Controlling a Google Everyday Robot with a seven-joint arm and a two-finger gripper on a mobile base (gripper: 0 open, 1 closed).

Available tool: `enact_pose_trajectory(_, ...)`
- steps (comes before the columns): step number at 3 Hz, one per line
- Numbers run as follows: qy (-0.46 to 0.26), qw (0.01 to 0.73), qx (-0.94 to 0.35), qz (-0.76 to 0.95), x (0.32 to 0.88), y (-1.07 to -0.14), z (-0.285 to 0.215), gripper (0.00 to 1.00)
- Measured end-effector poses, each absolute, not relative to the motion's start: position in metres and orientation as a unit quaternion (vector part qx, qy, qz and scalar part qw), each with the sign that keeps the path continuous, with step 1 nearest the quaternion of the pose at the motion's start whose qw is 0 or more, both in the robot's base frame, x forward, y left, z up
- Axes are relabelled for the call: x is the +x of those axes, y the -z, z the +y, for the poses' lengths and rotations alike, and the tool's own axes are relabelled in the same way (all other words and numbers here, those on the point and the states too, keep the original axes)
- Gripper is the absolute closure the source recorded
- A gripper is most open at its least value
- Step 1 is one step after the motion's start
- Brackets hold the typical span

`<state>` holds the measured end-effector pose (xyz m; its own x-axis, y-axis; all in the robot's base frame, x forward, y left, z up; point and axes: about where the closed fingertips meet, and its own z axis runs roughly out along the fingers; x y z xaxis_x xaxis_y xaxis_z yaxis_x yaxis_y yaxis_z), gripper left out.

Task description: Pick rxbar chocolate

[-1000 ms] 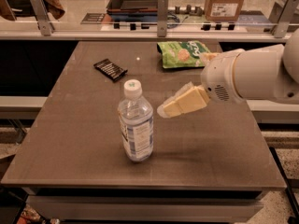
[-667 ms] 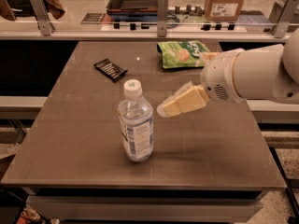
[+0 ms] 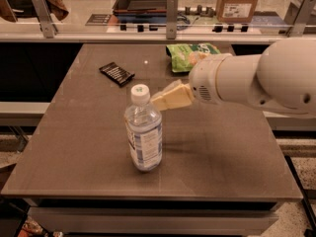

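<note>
Reaching in from the right edge of the surface [image 3: 222, 167] on a bulky white arm [image 3: 247, 80], with the gripper [image 3: 169, 98] hanging above the middle and pointing left. Carrying nothing and touching nothing, as far as can be seen. Showing only as one pale wedge from this side, so not possible to tell how wide or narrow. Passing just beside the white cap of a water bottle [image 3: 144, 135], at about cap height; no telling whether brushing it or merely nearer or farther from the camera. Standing upright, that bottle, toward the near half of the surface, a little left of centre.

Judging the pick as barely begun: approaching only, with no grasp and no lift made. Aiming, presumably, for the water bottle, with the chocolate bar [image 3: 116, 73] lying flat and untouched toward the far left corner, well apart from the gripper and beyond the bottle. Leaving nearly everything to do: moving in to the bottle, closing on it and raising it off the surface. Risking, on that path, a knock to the bottle cap.

Lying at the far edge, right of its middle and partly hidden behind the arm: a green snack bag [image 3: 190, 56], not wanted here.
</note>
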<state>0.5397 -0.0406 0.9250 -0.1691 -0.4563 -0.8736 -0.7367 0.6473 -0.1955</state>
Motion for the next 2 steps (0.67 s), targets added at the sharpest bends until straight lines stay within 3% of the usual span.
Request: enact_pose_trajectory(2, -0.205, 0.542, -0.355, 0.733, 0.587, -0.899, 0.02, 0.0)
